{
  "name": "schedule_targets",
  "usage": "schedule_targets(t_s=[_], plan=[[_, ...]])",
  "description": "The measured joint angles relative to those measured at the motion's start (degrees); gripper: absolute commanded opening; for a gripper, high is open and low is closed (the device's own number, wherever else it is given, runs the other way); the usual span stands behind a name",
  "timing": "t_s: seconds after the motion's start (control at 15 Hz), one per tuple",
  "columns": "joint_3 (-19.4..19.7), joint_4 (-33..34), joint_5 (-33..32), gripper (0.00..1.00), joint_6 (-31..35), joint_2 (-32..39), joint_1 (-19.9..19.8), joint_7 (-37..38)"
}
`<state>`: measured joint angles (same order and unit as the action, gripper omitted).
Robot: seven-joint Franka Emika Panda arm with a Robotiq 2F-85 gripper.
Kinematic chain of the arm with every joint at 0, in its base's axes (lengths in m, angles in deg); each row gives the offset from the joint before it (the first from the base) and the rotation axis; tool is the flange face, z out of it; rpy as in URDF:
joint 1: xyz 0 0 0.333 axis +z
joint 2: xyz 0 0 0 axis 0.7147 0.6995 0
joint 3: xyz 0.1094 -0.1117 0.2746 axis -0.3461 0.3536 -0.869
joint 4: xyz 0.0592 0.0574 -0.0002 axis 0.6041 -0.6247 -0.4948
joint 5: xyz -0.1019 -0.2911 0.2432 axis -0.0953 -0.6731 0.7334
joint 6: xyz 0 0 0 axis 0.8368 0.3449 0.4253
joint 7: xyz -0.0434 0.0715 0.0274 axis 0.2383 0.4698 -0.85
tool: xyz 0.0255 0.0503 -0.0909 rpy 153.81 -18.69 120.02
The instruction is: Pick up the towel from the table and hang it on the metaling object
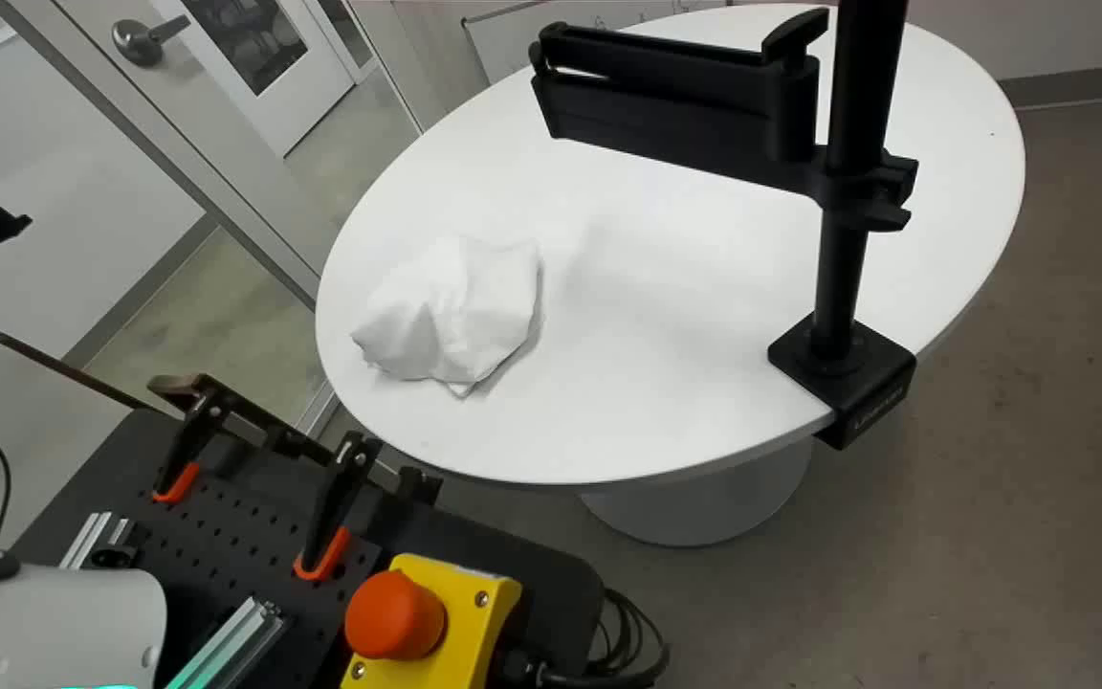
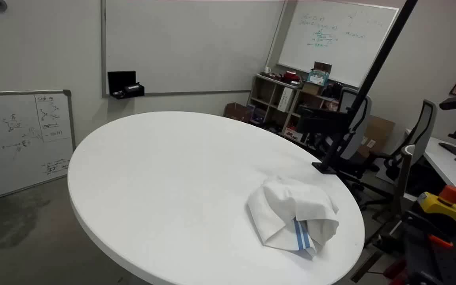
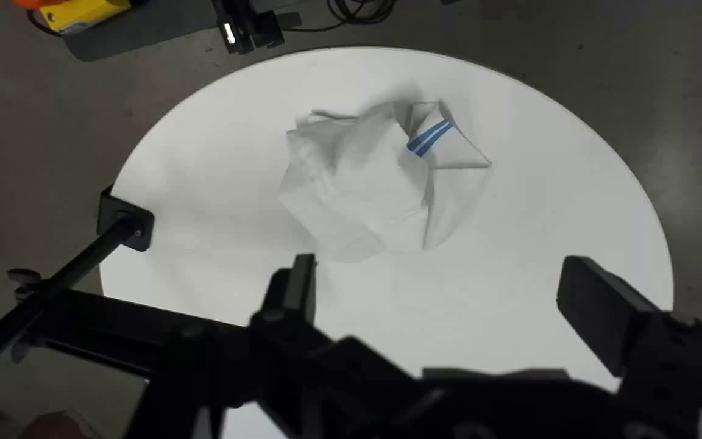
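A crumpled, blue-striped white towel point(image 3: 369, 177) is supported by the round table point(image 3: 558, 183); the gripper point(image 3: 438, 262) is spread wide.

Lab office: whiteboards point(image 2: 18, 134), desk chairs point(image 2: 421, 128).

Black pole point(image 1: 867, 77) cut off at top in both exterior views, gripper point(image 3: 440, 277) at bottom in wrist view.

White towel point(image 2: 279, 209), two blue stripes point(image 2: 298, 233); white table point(image 2: 164, 178); black stand point(image 1: 843, 273); black claw point(image 3: 440, 265).
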<state>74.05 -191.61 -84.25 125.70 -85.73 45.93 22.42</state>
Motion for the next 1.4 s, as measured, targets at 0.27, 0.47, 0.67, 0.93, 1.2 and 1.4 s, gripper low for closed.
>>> schedule_targets(t_s=[0.27,0.47,0.67,0.93,1.2,1.4], plan=[[0.0,0.0,0.0,1.0,0.0,0.0,0.0,0.0],[0.0,0.0,0.0,1.0,0.0,0.0,0.0,0.0],[0.0,0.0,0.0,1.0,0.0,0.0,0.0,0.0],[0.0,0.0,0.0,1.0,0.0,0.0,0.0,0.0],[0.1,0.0,-0.4,1.0,1.2,0.5,-1.1,0.1],[0.2,0.0,-2.2,1.0,5.1,3.4,-4.2,0.2]])
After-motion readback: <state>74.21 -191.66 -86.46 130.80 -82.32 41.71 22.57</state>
